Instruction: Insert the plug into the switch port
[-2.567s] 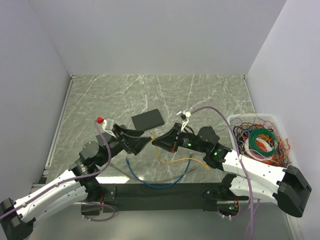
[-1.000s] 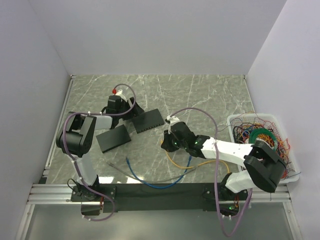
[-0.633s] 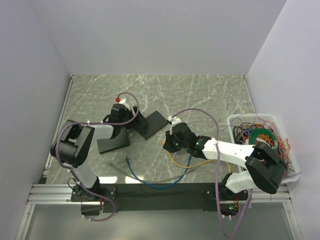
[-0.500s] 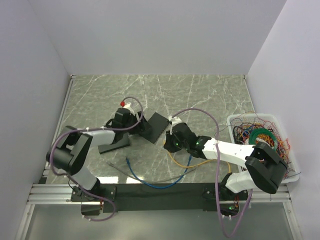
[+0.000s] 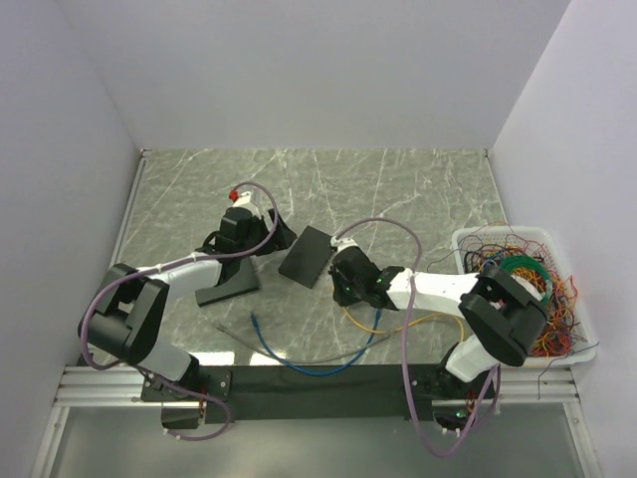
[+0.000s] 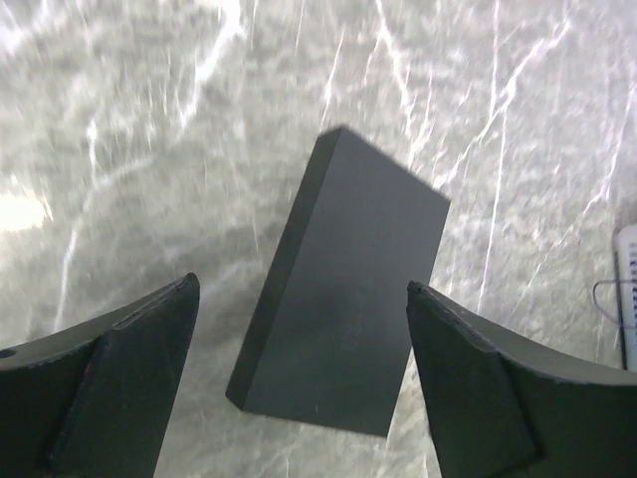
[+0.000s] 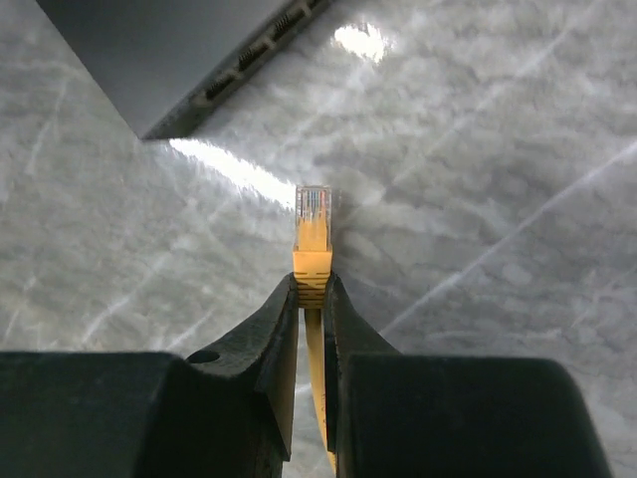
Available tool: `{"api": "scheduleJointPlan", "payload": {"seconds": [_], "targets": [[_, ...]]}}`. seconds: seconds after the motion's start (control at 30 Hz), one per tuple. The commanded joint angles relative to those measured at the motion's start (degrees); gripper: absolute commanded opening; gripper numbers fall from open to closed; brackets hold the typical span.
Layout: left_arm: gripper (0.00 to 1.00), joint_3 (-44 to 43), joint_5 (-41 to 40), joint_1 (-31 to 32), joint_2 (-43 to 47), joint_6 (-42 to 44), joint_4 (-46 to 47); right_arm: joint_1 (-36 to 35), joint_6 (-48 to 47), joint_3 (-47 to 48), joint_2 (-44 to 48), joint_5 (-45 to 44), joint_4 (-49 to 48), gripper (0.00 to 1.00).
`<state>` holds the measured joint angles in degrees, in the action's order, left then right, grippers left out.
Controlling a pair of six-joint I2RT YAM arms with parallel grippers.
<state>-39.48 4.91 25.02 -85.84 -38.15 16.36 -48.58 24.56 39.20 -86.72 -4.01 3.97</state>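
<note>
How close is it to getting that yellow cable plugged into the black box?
Done: the right tool grips the yellow cable just behind its plug. In hand: the plug is aimed near the ports of the black box, a gap away; the left tool sits open just short of the box. Left: lining up and pushing it in.

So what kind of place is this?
Probably a robot test lab: a marble-look table boxed in by plain white walls, a bin of tangled wires, and the right gripper pinching a plug by a black network switch.
</note>
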Motion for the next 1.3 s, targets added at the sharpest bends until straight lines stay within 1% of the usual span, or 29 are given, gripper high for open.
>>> {"api": "scheduleJointPlan", "payload": {"seconds": [0.0,0.07,0.2,0.4,0.6,0.73,0.87,1.13,1.27], "targets": [[0.93,-0.50,0.37,-0.85,-0.63,2.55,5.78,0.33,-1.00,4.03,-2.66,-2.84,1.48,0.00],[0.94,-0.94,1.33,-0.85,-1.60,3.69,6.84,0.41,-1.26,5.53,-3.80,-3.63,2.18,0.00],[0.92,-1.12,3.88,-0.93,-4.32,4.84,10.88,0.41,-2.41,10.18,-7.84,-4.16,3.06,0.00],[0.88,-3.49,5.20,-1.11,-7.93,6.25,11.15,0.41,-3.64,15.37,-12.15,-2.50,3.86,0.00],[0.87,-6.30,8.97,-1.99,-12.23,6.86,11.68,0.41,-4.34,16.61,-12.95,-1.88,4.73,0.00],[0.86,-8.41,11.17,-2.16,-16.37,7.74,12.03,0.33,-5.66,16.79,-12.86,1.10,4.91,0.00],[0.85,-7.80,13.46,-2.16,-19.00,8.27,14.57,0.24,-6.89,17.84,-13.48,2.87,5.35,0.00],[0.84,-7.27,13.99,-2.16,-20.42,9.67,15.72,0.32,-8.56,20.39,-14.79,2.52,8.07,0.00],[0.81,-7.19,15.92,-2.16,-20.94,11.34,15.81,0.24,-9.09,21.44,-15.59,2.34,8.78,0.00]]}}
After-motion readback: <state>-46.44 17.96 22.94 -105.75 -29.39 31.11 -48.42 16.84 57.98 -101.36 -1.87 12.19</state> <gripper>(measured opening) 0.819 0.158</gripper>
